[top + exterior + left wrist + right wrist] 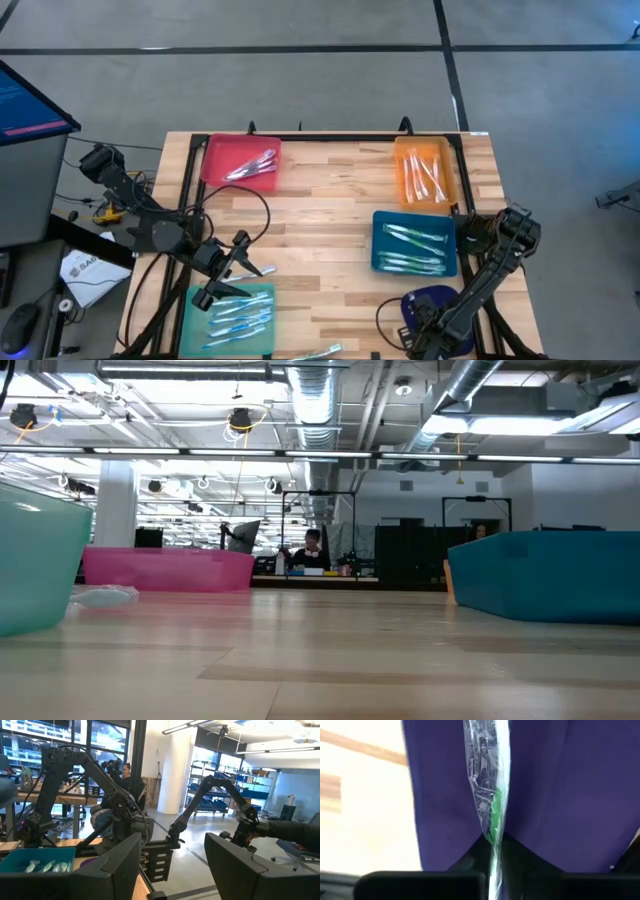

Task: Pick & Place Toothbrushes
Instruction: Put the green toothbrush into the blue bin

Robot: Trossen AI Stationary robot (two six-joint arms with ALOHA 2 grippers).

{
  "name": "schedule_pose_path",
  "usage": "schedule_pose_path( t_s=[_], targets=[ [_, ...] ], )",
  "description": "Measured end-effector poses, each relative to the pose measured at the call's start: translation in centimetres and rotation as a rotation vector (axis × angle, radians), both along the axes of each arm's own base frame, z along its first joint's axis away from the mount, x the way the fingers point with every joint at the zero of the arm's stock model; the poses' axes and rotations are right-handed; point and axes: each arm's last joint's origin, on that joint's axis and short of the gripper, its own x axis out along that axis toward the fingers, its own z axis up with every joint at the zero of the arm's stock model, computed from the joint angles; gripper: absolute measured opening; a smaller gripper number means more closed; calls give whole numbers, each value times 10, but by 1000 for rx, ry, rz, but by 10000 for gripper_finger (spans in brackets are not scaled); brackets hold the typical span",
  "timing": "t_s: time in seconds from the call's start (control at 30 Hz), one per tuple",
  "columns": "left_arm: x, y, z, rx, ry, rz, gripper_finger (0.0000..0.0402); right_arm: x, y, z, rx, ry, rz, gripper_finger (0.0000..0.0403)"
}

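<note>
My right gripper points down over a purple tray at the near right and is shut on a toothbrush, a thin stick with a green part in a clear wrapper. In the high view the arm hides that gripper. Other toothbrushes lie in a teal tray, a pink tray, an orange tray and a blue tray. One more toothbrush lies on the table's near edge. My left gripper hovers open just beyond the teal tray's far edge, holding nothing. My right gripper pinches the wrapped toothbrush between its two fingers, beside its green part. The fingers come from above, pointing down. The stick runs away from the fingers over the purple tray's floor; whether it still rests there I cannot tell.
The five trays ring bare wood in the table's middle. Black cables loop over the wood by the left arm. In the low view the teal tray, pink tray and blue tray stand as low walls.
</note>
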Motion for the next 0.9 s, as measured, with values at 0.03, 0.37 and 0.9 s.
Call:
schedule_pose_path(
  t_s=[0.03, 0.37, 0.9],
  targets=[
    [0, 0, 0, 0, 0, 0, 211, 1, 1, 1, 6, -4, 4, 18],
    [0, 0, 0, 1, 1, 0, 211, 4, 3, 17, -33, -36, 30, 21],
    [0, 1, -1, 20, 2, 31, 211, 59, -11, 117, -365, -492, 215, 11]
  ],
)
